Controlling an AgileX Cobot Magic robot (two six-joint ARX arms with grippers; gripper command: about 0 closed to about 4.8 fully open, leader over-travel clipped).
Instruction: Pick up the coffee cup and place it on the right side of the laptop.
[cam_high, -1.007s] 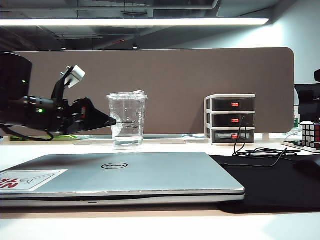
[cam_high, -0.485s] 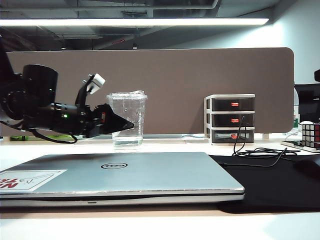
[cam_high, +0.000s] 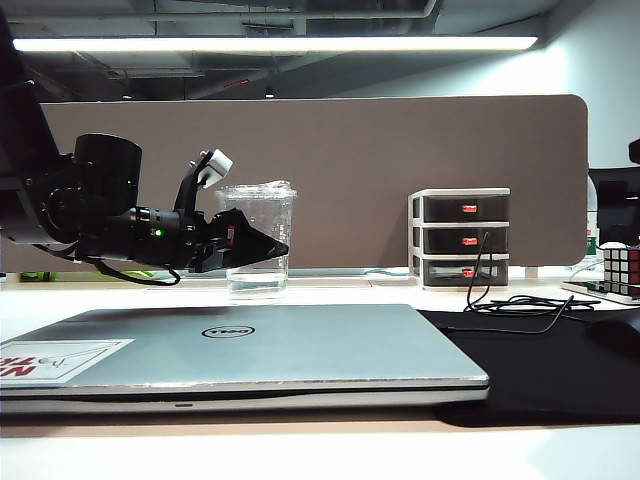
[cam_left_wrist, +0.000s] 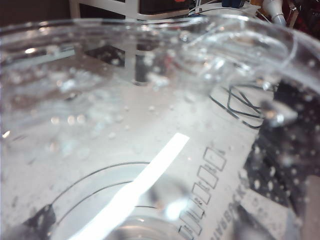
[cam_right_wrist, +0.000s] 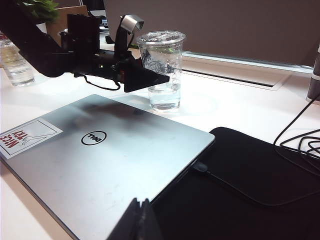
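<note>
The left arm is stretched out nearly level above the desk (cam_high: 330, 292), reaching in from the left edge of the exterior view, with its wrist camera bracket standing up above the forearm. The left gripper (cam_high: 268, 247) is pointed sideways at the cup (cam_high: 258, 240), its dark tapered fingers (cam_right_wrist: 150, 79) lying level at about mid-height of the cup wall. The jaws are spread wide, and the cup is seen between them: in the left wrist view the clear, droplet-covered wall (cam_left_wrist: 150, 125) fills nearly the whole picture. Whether the fingers are touching the plastic cannot be told.

The cup is standing upright on the white desk, just behind the back edge of the laptop (cam_high: 250, 345) and near the middle of that edge. A little clear liquid is held in its bottom, and its top is covered by a clear plastic lid. The laptop is lying closed and flat toward the front edge of the desk, with the round logo (cam_right_wrist: 93, 137) facing up and a white sticker with red lettering (cam_right_wrist: 27, 135) near its left corner. A black mat (cam_right_wrist: 260, 185) is spread on the desk to the right of the laptop, with cables (cam_high: 515, 305) lying across it.

The right gripper (cam_right_wrist: 139, 220) is seen only as dark fingertips at the edge of the right wrist view, held over the laptop's front edge and brought together, with nothing between them.

A small set of drawers (cam_high: 460, 238) is standing at the back of the desk, in front of the brown partition (cam_high: 400, 150).
</note>
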